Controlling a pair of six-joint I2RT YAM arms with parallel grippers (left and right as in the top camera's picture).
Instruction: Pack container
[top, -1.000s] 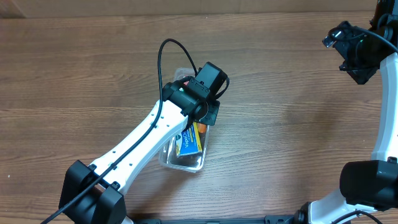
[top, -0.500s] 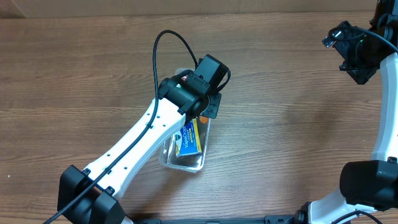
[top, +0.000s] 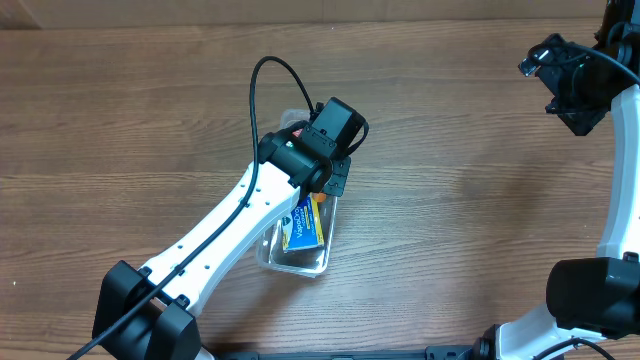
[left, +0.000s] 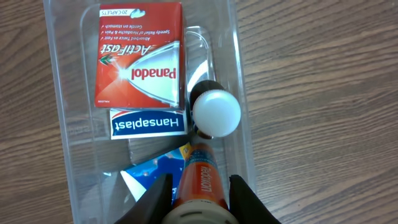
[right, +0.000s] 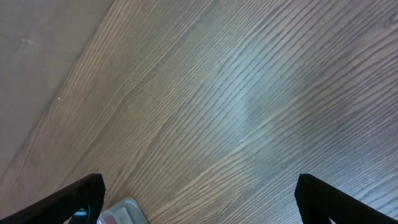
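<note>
while the left arm (top: 240, 215) leans over the container (left: 59, 93), left claw (left: 200, 188) pinching orange tube (left: 199, 174), right claw (right: 199, 186) spread

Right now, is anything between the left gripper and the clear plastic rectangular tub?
Only its own load: the left gripper holds an orange tube with a white cap over the clear plastic tub, beside the red Panadol box. Nothing else visible intervenes.

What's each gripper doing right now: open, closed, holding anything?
Left gripper: closed on the orange tube, over the clear container.
Right gripper: open, empty.
</note>
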